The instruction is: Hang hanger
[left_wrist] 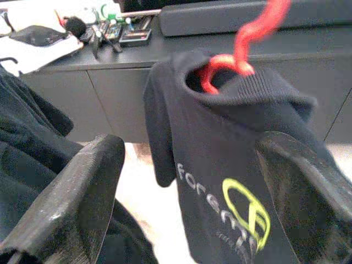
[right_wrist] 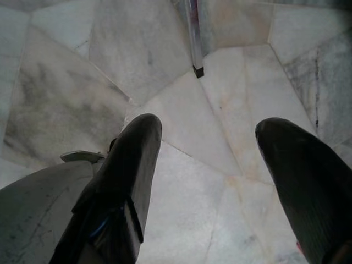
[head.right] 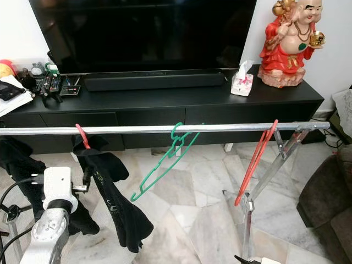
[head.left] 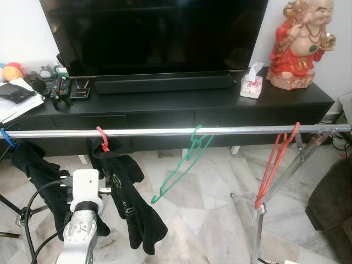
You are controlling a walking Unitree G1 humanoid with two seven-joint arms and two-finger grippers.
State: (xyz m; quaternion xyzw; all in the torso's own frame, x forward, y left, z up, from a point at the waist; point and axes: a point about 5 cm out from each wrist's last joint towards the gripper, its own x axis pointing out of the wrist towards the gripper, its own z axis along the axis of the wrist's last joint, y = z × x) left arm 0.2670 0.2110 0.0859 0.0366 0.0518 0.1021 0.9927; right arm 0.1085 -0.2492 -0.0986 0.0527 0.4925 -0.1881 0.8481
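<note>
Ahead, a silver clothes rail (head.left: 165, 132) runs across in front of a black TV console (head.left: 220, 107). On it hang a green hanger (head.left: 184, 165) near the middle, tilted, and a red hanger (head.left: 275, 165) towards 3 o'clock, both bare. Towards 9 o'clock a black shirt (head.left: 129, 203) with yellow print hangs from another red hanger's hook (head.left: 102, 138). The left gripper (left_wrist: 187, 192) faces that shirt, fingers (left_wrist: 71, 187) spread apart, empty. The right gripper (right_wrist: 209, 181) points down at the marble floor (right_wrist: 181, 132), fingers wide apart, holding nothing.
</note>
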